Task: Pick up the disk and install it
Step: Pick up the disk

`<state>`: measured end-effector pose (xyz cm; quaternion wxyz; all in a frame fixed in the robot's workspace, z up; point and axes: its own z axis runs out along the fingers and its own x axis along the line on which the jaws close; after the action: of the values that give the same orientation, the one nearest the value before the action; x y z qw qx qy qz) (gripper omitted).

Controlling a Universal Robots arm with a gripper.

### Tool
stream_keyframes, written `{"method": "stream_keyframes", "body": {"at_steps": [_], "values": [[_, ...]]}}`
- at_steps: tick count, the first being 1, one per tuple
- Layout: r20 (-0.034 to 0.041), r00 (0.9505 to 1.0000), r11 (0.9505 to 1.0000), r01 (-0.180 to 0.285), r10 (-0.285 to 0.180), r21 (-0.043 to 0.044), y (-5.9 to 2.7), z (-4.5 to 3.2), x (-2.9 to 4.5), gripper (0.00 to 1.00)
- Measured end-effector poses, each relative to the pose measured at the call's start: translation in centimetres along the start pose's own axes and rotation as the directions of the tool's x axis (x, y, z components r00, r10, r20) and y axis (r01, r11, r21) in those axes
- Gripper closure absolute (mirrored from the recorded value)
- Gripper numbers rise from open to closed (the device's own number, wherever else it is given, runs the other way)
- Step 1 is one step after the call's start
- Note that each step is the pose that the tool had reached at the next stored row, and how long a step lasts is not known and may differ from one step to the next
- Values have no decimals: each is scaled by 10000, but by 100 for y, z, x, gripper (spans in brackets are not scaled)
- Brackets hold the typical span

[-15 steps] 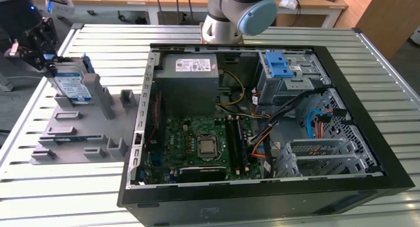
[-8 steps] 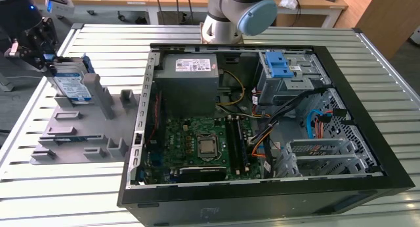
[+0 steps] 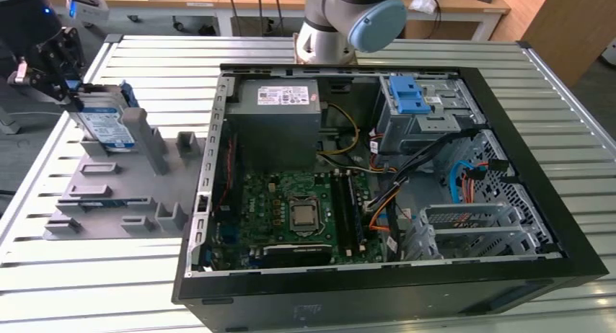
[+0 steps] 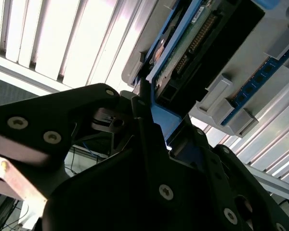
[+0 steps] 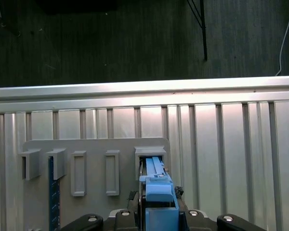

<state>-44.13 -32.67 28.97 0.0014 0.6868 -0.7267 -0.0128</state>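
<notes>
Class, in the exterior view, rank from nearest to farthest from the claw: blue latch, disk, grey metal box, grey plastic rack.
1. Silver rectangular disk with blue bracket, gripped by the claw.
2. Grey plastic rack, under the disk.
3. Grey metal box, centre.
4. Blue plastic latch, toward the exterior view's right.

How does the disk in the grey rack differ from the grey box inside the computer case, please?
The disk is small and thin; the grey box is far bulkier. The disk stands on edge in the grey rack, gripped by the pincer; the box sits mounted inside the computer case. The disk has a blue bracket; the box has none. Both carry a label.
</notes>
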Motion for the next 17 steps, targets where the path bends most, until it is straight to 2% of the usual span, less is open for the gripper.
{"method": "stream_keyframes", "body": {"at_steps": [5, 10, 17], "values": [[-16, 10000, 10000, 47, -47, 3, 0, -14, 0, 63], [-157, 9995, 9996, 279, -279, 1, 0, -15, 5, 63], [-157, 9994, 9995, 315, -315, 0, 0, -15, 5, 63]]}}
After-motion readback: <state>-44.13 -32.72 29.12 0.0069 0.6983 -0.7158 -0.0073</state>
